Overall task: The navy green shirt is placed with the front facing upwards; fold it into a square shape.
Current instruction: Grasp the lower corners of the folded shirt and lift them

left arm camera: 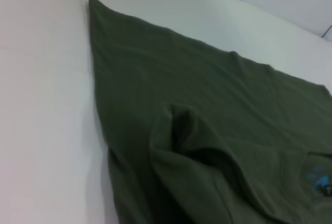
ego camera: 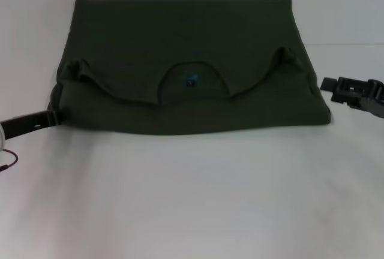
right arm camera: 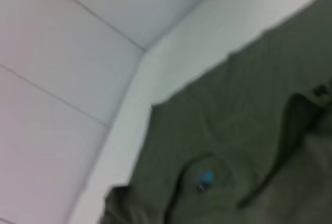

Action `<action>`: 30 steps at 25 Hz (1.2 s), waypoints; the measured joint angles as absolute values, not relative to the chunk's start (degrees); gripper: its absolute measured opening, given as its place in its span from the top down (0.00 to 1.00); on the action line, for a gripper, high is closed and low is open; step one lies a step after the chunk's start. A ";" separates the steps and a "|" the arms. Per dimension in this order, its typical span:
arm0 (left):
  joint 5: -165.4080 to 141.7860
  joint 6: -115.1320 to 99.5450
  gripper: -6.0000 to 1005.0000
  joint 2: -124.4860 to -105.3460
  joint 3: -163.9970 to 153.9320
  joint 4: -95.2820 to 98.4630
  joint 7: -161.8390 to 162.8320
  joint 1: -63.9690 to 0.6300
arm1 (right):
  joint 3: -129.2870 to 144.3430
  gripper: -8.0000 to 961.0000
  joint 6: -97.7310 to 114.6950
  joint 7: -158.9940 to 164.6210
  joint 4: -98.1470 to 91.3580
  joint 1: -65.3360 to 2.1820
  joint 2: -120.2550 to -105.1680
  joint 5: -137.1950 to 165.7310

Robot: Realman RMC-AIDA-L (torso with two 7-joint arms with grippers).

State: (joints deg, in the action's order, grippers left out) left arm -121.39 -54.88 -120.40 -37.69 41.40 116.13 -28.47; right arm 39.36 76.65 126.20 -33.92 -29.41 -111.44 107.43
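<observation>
The navy green shirt [ego camera: 180,31] lies flat on the white table, doubled over so that its round neck opening and small blue label [ego camera: 191,80] face up in the middle. The sleeve folds bunch up at either side. My left gripper [ego camera: 53,117] sits low at the shirt's near left corner, touching or nearly touching the cloth edge. My right gripper [ego camera: 329,85] hovers just off the shirt's right edge, apart from it. The left wrist view shows the shirt [left arm camera: 207,105] with a raised sleeve fold. The right wrist view shows the shirt [right arm camera: 249,120] and label [right arm camera: 203,177].
The white table [ego camera: 192,199] stretches wide in front of the shirt. A pale wall [right arm camera: 78,53] rises behind the table's far edge. A thin cable [ego camera: 9,162] loops by the left arm.
</observation>
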 joint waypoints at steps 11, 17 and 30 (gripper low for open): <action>-121.49 -55.96 0.97 -119.73 -37.71 42.27 119.82 -30.69 | 39.89 0.33 69.13 136.99 -34.97 -38.31 -108.32 131.39; -121.26 -56.01 0.97 -119.54 -37.62 42.52 120.88 -31.14 | 40.93 0.34 65.25 137.44 -34.91 -42.14 -110.39 138.23; -121.09 -55.59 0.97 -119.46 -37.62 42.72 121.20 -31.71 | 45.18 0.36 56.74 137.84 -34.09 -42.90 -113.36 139.96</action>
State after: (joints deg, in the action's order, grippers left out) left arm -121.09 -55.59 -119.46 -37.62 42.72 121.20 -31.71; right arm 45.18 56.74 137.84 -34.09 -42.90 -113.36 139.96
